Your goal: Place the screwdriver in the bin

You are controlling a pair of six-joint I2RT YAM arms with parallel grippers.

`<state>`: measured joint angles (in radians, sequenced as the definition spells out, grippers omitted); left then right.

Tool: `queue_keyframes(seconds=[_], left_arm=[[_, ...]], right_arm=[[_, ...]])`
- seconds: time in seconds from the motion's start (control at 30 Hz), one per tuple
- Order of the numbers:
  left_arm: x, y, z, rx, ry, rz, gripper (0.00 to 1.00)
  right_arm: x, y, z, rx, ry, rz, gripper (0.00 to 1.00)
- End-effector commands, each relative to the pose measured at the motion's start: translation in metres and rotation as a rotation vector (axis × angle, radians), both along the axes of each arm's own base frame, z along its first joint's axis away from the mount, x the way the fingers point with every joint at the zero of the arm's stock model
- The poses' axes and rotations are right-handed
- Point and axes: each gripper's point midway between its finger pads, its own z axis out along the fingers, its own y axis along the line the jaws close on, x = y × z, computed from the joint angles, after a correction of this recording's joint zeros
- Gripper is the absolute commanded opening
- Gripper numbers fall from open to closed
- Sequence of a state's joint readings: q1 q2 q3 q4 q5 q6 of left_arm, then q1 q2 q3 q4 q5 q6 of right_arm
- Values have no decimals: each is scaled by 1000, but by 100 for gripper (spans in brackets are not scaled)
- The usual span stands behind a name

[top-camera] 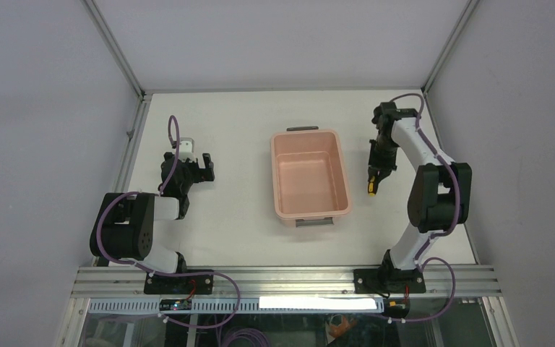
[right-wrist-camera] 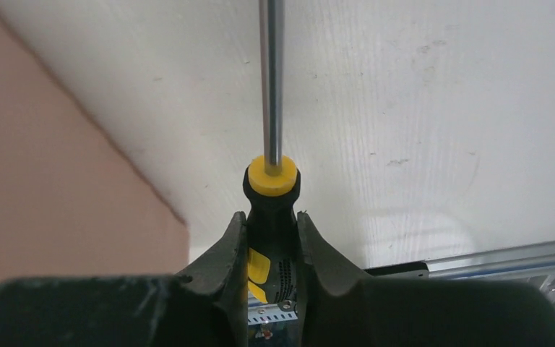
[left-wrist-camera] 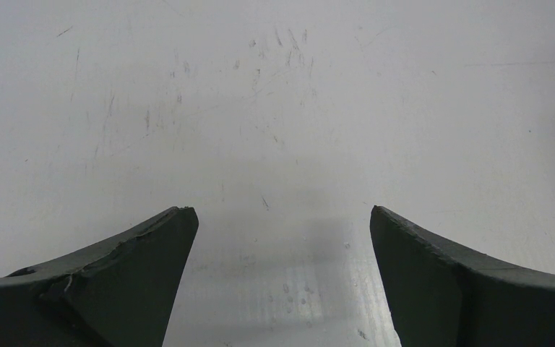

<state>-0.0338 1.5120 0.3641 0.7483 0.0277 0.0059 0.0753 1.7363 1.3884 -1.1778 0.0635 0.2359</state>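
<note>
The screwdriver (right-wrist-camera: 272,177) has a black handle with a yellow collar and a thin metal shaft that points away from the wrist. My right gripper (right-wrist-camera: 271,217) is shut on its handle, one finger on each side. From above, the right gripper (top-camera: 376,165) is just right of the bin (top-camera: 275,173), and the screwdriver's yellow part (top-camera: 371,191) shows below its fingers. The pink bin lies empty in the middle of the table, and its side (right-wrist-camera: 43,181) fills the left of the right wrist view. My left gripper (top-camera: 195,165) is open over bare table, far left of the bin, with nothing between its fingers (left-wrist-camera: 152,260).
An aluminium rail (top-camera: 282,278) runs along the near table edge by the arm bases. Slanted frame posts (top-camera: 115,50) and grey walls enclose the table on the left, the right and at the back.
</note>
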Motion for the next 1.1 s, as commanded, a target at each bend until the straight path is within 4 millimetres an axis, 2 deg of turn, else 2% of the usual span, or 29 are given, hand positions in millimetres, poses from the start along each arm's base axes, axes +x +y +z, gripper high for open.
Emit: queue_keyframes(seconds=[0.0, 0.1, 0.17, 0.23, 0.33, 0.37, 0.47, 0.53, 0.6, 0.77, 0.9, 1.07], left_arm=[[12, -6, 22, -21, -83, -14, 99], [12, -6, 22, -20, -82, -13, 99], [12, -7, 23, -20, -84, -14, 99], [12, -7, 22, -20, -83, -14, 99], [12, -7, 22, -20, -82, -15, 99], [12, -7, 23, -20, -83, -15, 99], [12, -7, 22, -21, -82, -15, 99], [12, -6, 22, -20, -83, -14, 99], [12, -7, 22, -20, -83, -14, 99], [12, -7, 22, -20, -83, -14, 99], [12, -7, 22, -20, -82, -15, 99], [12, -7, 22, -20, -82, -15, 99]], right_arm=[[-16, -2, 87, 4, -80, -1, 0], [-21, -2, 115, -4, -130, -9, 0], [-24, -1, 127, -10, -156, -16, 0], [-25, 9, 133, -1, -182, -4, 0], [-20, 51, 143, 37, -259, 75, 0], [-19, 78, 146, 62, -297, 123, 0], [-20, 126, 144, 53, -348, 221, 0], [-19, 150, 134, 24, -353, 258, 0], [-20, 173, 115, 13, -336, 299, 0], [-26, 218, 50, 28, -240, 368, 0], [-29, 229, 4, 14, -191, 375, 0], [-33, 222, -37, -38, -150, 357, 0]])
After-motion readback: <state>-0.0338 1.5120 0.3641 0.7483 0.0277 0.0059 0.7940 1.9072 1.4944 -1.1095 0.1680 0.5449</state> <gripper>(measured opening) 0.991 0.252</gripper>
